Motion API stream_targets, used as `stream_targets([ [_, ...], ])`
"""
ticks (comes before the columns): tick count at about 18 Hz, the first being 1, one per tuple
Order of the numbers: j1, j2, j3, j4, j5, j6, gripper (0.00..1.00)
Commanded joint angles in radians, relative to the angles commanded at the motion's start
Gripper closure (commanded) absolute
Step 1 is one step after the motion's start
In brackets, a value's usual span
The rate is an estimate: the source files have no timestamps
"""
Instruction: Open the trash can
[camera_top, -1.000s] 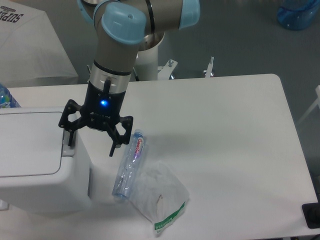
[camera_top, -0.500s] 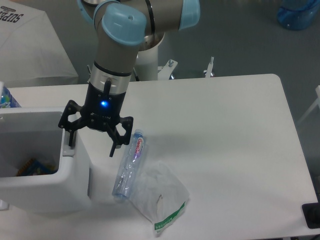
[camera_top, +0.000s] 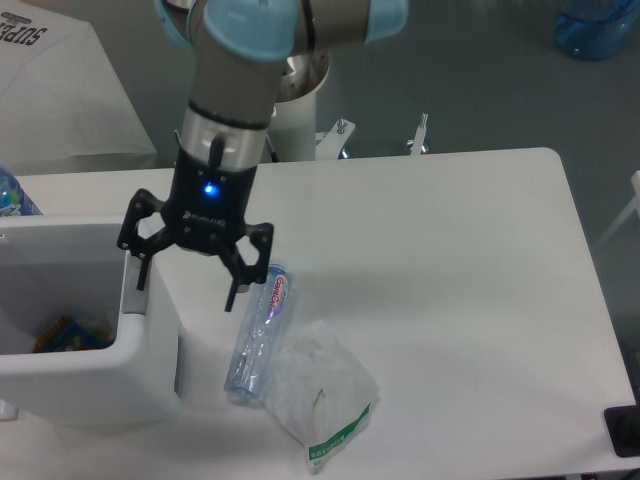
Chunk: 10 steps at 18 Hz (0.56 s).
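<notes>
**Lid up, one bin open at the left edge**

One arm, one gripper, and its two black fingers are spread wide, holding nothing. The left finger hangs right at the right-hand rim of the trash can; whether it touches the rim is too close to call. The right finger points down over bare table, just left of the bottle. A blue light glows on the gripper body.

The trash can sits at the left edge of the white table, cut off by the frame. Its top is open, and we look straight down into the cavity. One colourful item, orange and blue, lies at the bottom; what it is cannot be made out.

On the table: one clear plastic bottle lying on its side, with a red and blue label near its upper end. One clear plastic bag with green print along its lower edge lies against the bottle's right side.

Also on the table, count one blue-labelled bottle peeking in at the far left, and, off the table, one blue container on the floor, top right.
</notes>
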Motion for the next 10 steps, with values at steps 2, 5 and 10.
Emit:
stream_targets([
  [2,0.037,0.0,0.025,-0.002,0.035,0.012,0.0],
  [5,0.048,0.006,0.013,-0.034,0.112,0.171,0.0],
  [10,0.063,0.006,0.008,-0.152,0.252,0.408,0.0],
])
